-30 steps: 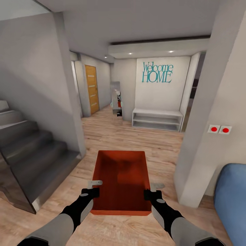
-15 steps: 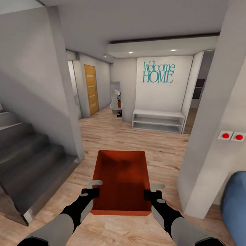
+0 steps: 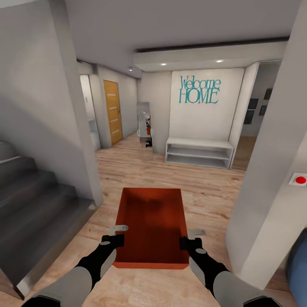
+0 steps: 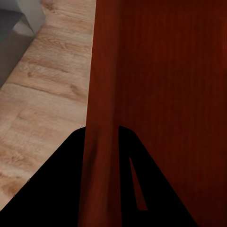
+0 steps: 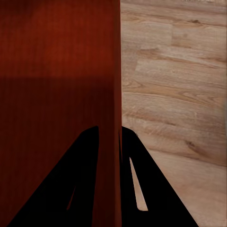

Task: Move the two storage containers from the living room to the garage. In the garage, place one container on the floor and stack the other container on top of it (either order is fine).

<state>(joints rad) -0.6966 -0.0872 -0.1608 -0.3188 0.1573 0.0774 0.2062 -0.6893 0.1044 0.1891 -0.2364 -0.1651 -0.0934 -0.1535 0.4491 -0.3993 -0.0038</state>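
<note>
Gripping the orange-red storage container (image 3: 152, 228) by its side walls, the left gripper (image 3: 113, 239) and right gripper (image 3: 189, 242) each clamp a wall between their fingers, holding it between them above the light wood plank flooring (image 3: 204, 192). Left of the left gripper rise grey stairs (image 3: 38, 200); far ahead stand a white bench shelf (image 3: 199, 152) and a teal "Welcome HOME" sign (image 3: 199, 90).

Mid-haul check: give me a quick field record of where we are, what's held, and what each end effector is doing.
location: hallway with wood plank floor, stairs at left
held item: one orange-red storage container, carried in front, apparently empty
left end effector: shut on the container's left wall
right end effector: shut on the container's right wall
ahead: Welcome HOME sign, white bench shelf, wooden door
</note>
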